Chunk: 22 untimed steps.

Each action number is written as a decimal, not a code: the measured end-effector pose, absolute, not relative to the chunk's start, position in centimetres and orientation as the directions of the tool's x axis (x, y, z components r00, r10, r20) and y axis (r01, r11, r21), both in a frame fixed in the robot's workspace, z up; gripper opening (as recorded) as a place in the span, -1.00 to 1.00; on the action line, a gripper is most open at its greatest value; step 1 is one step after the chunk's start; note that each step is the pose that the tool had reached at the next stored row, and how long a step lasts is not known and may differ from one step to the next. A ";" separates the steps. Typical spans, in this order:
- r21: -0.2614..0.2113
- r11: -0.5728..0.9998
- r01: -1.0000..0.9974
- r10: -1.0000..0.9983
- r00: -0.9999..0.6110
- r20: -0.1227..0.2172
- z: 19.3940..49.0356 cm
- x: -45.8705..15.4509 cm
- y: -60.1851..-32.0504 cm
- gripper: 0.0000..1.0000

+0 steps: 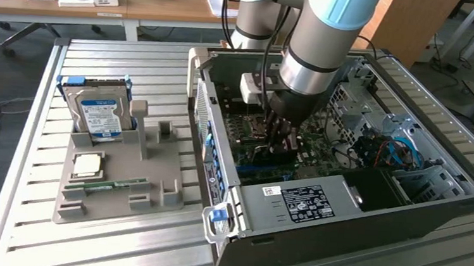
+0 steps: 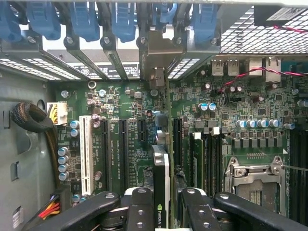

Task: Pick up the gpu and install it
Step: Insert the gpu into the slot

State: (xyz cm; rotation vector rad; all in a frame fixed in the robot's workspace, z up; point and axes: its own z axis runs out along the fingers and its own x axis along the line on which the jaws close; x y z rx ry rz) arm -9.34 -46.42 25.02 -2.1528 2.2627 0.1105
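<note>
The table point(image 1: 19, 217) at the lower left of the exterior view is dull, ribbed metal. The holder point(image 1: 128, 162) on it is matt grey plastic. The hard drive point(image 1: 99, 112) is shiny metal with a paper label. The computer case point(image 1: 355, 244) is dark matt metal. The arm point(image 1: 330, 26) is smooth and a bit shiny. The gripper point(image 2: 166, 204) looks matt black. The gpu point(image 2: 160, 163) looks dark and a little shiny.

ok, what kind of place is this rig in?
Looks like a robotics lab in an office-type room: a slotted aluminium workbench carrying an open PC tower, the gripper holding a gpu inside it, and wooden desks behind.
</note>
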 end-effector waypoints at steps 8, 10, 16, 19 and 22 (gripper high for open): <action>0.040 0.048 -0.998 -0.997 -0.051 -0.062 25.0 -9.4 -46.5 -0.47; 0.039 0.048 -0.998 -0.997 -0.051 -0.062 25.0 -9.4 -46.5 -0.47; 0.039 0.048 -0.998 -0.997 -0.051 -0.062 25.0 -9.5 -46.5 -0.47; 0.039 0.048 -0.998 -0.997 -0.051 -0.062 25.0 -9.5 -46.5 -0.47; 0.039 0.048 -0.998 -0.997 -0.051 -0.062 25.0 -9.5 -46.5 -0.47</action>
